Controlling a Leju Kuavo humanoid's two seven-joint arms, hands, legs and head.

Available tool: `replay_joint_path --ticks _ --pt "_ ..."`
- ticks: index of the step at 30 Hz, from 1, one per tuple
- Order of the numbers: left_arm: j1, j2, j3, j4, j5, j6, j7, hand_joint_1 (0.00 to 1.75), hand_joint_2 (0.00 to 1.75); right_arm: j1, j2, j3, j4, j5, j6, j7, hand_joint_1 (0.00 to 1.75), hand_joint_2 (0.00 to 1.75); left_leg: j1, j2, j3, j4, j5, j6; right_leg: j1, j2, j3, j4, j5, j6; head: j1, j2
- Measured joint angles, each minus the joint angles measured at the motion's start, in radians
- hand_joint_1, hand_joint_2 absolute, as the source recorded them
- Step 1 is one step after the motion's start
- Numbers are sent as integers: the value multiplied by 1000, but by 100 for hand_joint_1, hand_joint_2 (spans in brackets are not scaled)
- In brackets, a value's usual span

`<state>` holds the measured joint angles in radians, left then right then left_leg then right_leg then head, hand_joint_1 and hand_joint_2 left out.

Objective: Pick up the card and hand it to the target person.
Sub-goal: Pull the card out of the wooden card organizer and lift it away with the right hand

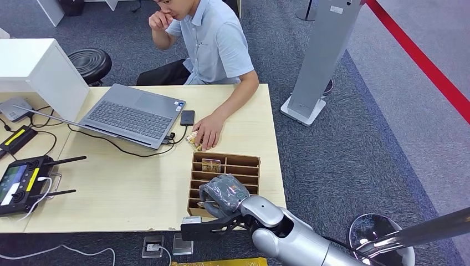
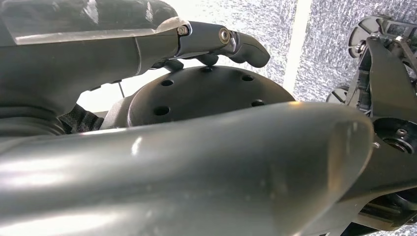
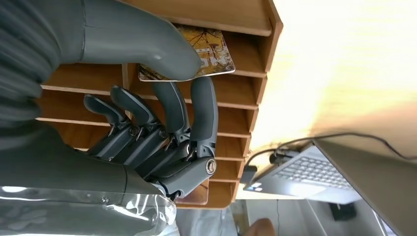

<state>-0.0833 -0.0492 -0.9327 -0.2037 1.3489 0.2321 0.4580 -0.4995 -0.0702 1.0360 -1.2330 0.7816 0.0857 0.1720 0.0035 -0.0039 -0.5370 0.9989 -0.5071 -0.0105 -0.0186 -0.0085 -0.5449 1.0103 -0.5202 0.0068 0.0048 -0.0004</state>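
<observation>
The fingers and thumb of the right hand pinch the card inside the wooden organizer (standing on the desk); the left hand's state I cannot tell.

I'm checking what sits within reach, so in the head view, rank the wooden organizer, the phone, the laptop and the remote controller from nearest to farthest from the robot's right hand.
1. Wooden organizer: directly under the right hand.
2. Phone: beyond the organizer, near the person's hand.
3. Laptop: farther back and to the left.
4. Remote controller: at the table's far left edge.
</observation>
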Motion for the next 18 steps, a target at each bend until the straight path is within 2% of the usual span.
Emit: replay_joint_path --ticks 9,18 --pt "2 0 0 0 -3 -3 -7 0 0 -7 0 -21 2 -9 -114 -31 175 175 0 0 -2 0 0 0 0 0 -2 0 0 0 -1 0" --pt "3 -1 0 0 -10 -1 -13 0 0 -27 -10 -120 -54 6 -243 -57 175 175 0 0 -2 0 0 0 0 0 -2 0 0 0 0 0"
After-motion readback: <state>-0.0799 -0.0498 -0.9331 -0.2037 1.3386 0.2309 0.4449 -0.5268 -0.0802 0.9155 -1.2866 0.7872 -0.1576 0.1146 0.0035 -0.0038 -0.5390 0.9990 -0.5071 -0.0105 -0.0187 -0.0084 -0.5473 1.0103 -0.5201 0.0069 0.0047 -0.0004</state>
